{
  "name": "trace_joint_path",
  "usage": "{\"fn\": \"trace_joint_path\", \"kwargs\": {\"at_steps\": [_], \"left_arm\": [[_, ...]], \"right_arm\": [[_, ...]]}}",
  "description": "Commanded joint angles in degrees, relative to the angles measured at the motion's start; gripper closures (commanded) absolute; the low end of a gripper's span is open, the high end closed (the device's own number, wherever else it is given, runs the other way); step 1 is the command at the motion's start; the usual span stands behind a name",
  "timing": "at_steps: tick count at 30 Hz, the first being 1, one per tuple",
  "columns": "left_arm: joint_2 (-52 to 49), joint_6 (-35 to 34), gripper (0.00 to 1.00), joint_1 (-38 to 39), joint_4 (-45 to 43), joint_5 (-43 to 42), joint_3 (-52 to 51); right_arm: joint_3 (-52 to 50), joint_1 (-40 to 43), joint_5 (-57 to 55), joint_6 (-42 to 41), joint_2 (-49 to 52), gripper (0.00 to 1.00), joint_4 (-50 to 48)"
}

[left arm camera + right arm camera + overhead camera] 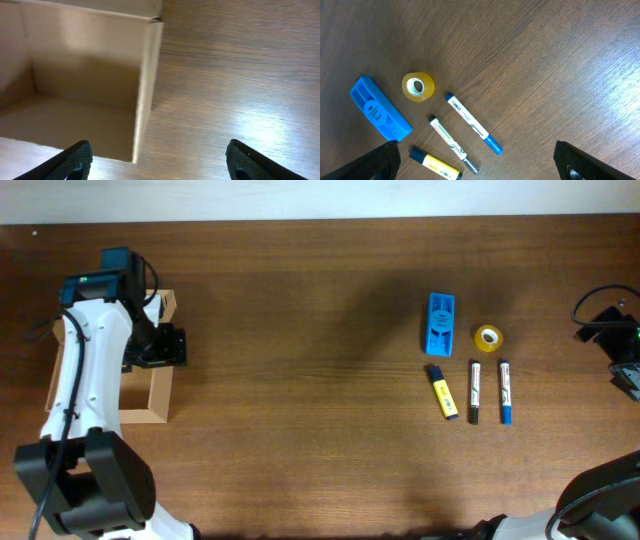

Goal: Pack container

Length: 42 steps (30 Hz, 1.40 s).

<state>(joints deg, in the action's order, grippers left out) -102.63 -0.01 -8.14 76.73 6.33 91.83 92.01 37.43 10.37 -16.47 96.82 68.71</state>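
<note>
Plain brown cardboard box (160,395): far left of dark wooden table (300,380), top open. Left gripper (157,157): jaws wide apart, empty, over the box's side wall. Right gripper (477,162): jaws wide apart, empty, near yellow tape roll (418,86).

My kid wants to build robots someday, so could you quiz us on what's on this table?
1. Which claw hovers at the box?
2. How many pens lie near the tape roll? A) two B) three C) five
3. True or false: the tape roll sits inside the box.

Key:
1. The left claw, open above the box's wall.
2. B
3. False; it lies on the bare table, far from the box.
</note>
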Motion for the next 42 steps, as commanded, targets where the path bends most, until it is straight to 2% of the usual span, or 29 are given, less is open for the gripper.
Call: {"fn": "trace_joint_path", "kwargs": {"at_steps": [1, 7, 12, 17, 19, 21, 23, 35, 38, 42], "left_arm": [[-2.5, 1.4, 0.15, -1.6, -0.4, 0.4, 0.4], [-7.1, 2.6, 0.16, -2.3, -1.4, -1.1, 0.1], [-12.6, 2.7, 0.24, -2.3, -1.5, -1.2, 0.1], [-17.1, 2.6, 0.49, -2.3, -2.2, -1.6, 0.1], [-17.9, 2.6, 0.67, -2.3, -2.8, -1.6, 0.1], [-18.3, 2.6, 0.89, -2.3, -3.5, -1.6, 0.1], [-18.3, 2.4, 0.98, -2.3, -3.8, -1.6, 0.1], [-18.2, 2.2, 0.98, -2.0, -4.2, -2.1, 0.9], [-18.1, 1.9, 0.98, -1.2, -2.6, -4.3, 4.6], [-18.0, -0.9, 0.98, 1.3, 1.8, -4.4, 14.7]], "right_arm": [[0.9, 0.0, -1.0, 0.1, 0.0, 0.01, -0.2], [0.9, 0.0, -2.2, 0.1, 0.0, 0.01, -1.0], [0.9, 0.0, -2.2, 0.1, 0.0, 0.01, -1.4], [0.9, 0.0, -2.3, 0.1, 0.0, 0.01, -1.4], [0.9, 0.0, -2.3, 0.1, 0.0, 0.01, -1.4], [0.9, 0.0, -2.3, 0.1, 0.0, 0.01, -1.4], [0.9, 0.0, -2.3, 0.1, 0.0, 0.01, -1.5], [0.9, 0.0, -3.6, 0.1, 0.0, 0.01, -1.6], [0.9, 0.0, -3.6, 0.1, 0.0, 0.01, -1.6], [0.9, 0.0, -3.6, 0.1, 0.0, 0.01, -1.6]]}}
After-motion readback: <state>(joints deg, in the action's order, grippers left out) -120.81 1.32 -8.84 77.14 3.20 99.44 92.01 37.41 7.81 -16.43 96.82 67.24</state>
